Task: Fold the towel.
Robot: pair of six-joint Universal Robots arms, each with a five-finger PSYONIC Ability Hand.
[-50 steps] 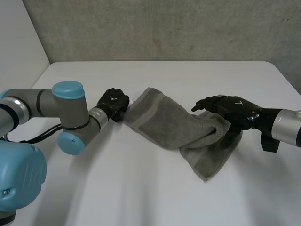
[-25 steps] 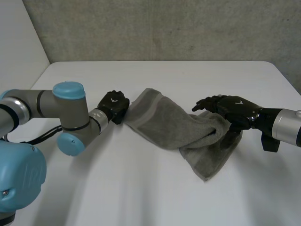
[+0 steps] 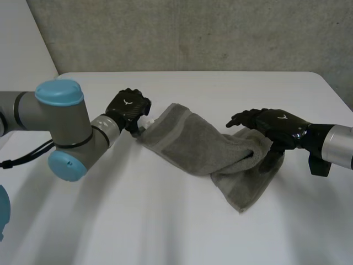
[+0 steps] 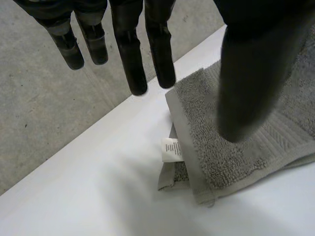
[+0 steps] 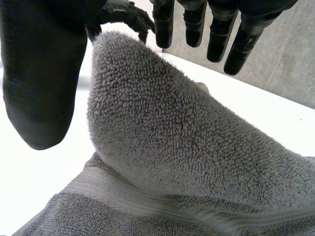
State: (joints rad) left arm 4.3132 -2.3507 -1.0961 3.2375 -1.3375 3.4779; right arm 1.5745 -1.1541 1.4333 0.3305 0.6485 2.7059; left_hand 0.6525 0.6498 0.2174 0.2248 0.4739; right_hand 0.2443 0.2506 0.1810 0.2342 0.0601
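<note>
A grey towel (image 3: 204, 146) lies crumpled on the white table (image 3: 165, 221), stretched from left to right. My left hand (image 3: 129, 107) hovers just above its left corner (image 4: 236, 147), fingers (image 4: 133, 54) straight and apart from the thumb, holding nothing. A white label (image 4: 171, 149) sticks out at that corner. My right hand (image 3: 276, 126) is over the towel's right end, where the cloth bunches up into a hump (image 5: 172, 137) under the palm. That hump sits between the thumb (image 5: 42, 73) and the straight fingers, which are spread and not pinching it.
A grey wall runs behind the table's far edge (image 3: 187, 72). Bare table surface lies in front of the towel and to both sides.
My left hand has let go of the towel's left corner, opened and risen a little, with the arm swinging up and left. The right hand has stayed put.
</note>
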